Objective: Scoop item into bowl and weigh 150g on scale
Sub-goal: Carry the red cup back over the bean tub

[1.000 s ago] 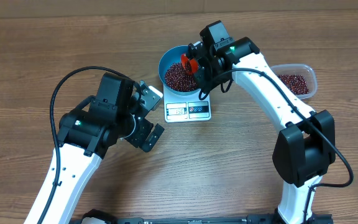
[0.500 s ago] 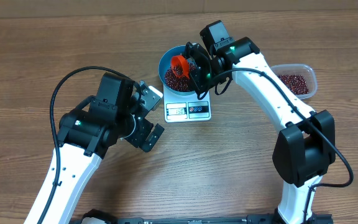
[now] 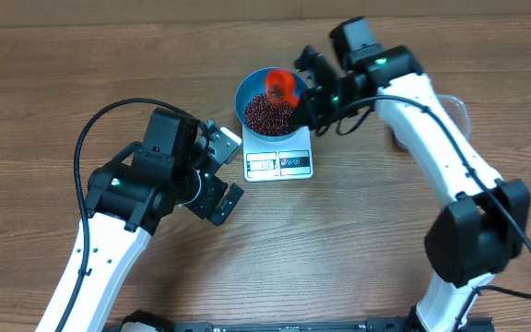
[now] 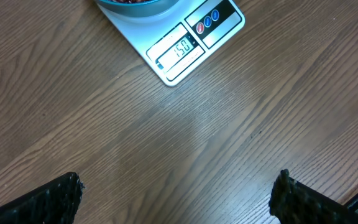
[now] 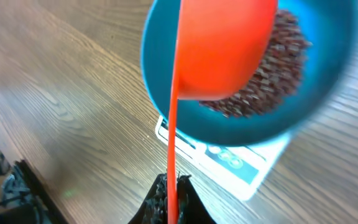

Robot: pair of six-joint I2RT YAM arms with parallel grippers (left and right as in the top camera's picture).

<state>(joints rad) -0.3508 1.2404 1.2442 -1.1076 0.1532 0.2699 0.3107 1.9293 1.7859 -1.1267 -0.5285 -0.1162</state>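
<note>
Fingers (image 5: 156,203) of R gripper (image 5: 171,186): clamped on the thin handle (image 5: 174,124) of the orange scoop (image 3: 282,85). L gripper (image 3: 224,171): fingers wide apart, holding nothing, parked over bare table (image 4: 166,143) at approx. 8 o'clock from the scale (image 3: 279,163).

Location: red-brown beans (image 3: 265,112) are heaped in the blue bowl (image 3: 241,96). Bowl sits on the scale platform, toward its 12 o'clock edge; display at the 6 o'clock edge. Scoop cup hangs over the bowl at approx. 1 o'clock. Scoop contents: cannot tell.

Handling (est.):
- Beans: hard, dry, loose. Each grain light; will roll and bounce if dropped from height. No pinch grip possible; move by scoop only, tip slowly for small corrections.
- Bowl: rigid, smooth wall, prob. slippery. Take hold at rim only.
- Scale: light, flat, likely to slide. Any push on bowl or platform will alter the reading; keep clear.
- Scoop: stiff, light; thin handle may twist in the grip.

Markings: display (image 4: 179,50) appears to read 150; unit not legible. Three round buttons beside it, one red, two blue; captions too small. No brand readable.
</note>
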